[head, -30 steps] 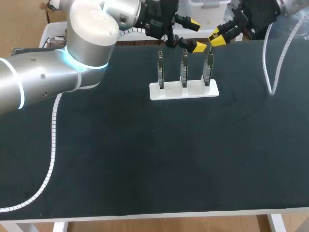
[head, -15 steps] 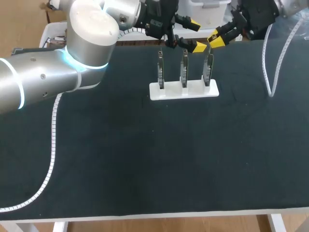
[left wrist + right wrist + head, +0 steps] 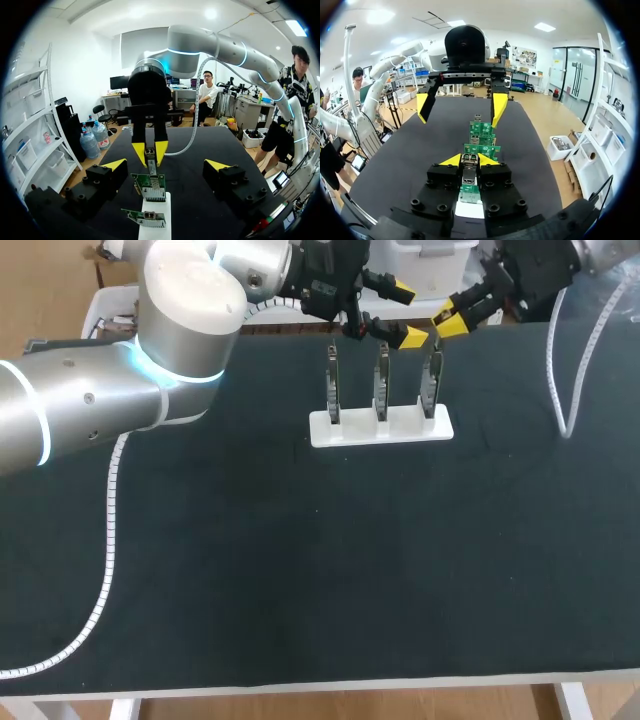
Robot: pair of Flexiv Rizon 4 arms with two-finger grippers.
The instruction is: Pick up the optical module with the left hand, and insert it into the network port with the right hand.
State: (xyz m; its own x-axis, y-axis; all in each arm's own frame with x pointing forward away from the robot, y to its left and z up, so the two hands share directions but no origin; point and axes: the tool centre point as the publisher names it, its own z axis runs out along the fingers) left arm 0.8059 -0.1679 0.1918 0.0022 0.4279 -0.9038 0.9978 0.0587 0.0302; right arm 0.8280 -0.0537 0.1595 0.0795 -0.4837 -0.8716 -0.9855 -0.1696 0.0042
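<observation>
Insertion step. The optical module (image 3: 469, 176) is clamped between the right gripper (image 3: 469, 160) fingers, just above the end board (image 3: 149, 186) in the white holder (image 3: 156, 225). The left gripper (image 3: 166, 165) hangs opposite, fingers wide apart, holding nothing. The module's long axis runs along our right fingers, nose toward the network port (image 3: 156, 181) on that board. It looks roughly lined up, though it's small in view. Next, we reckon: fine-align with the port mouth, then push straight along that axis, no tilt.
</observation>
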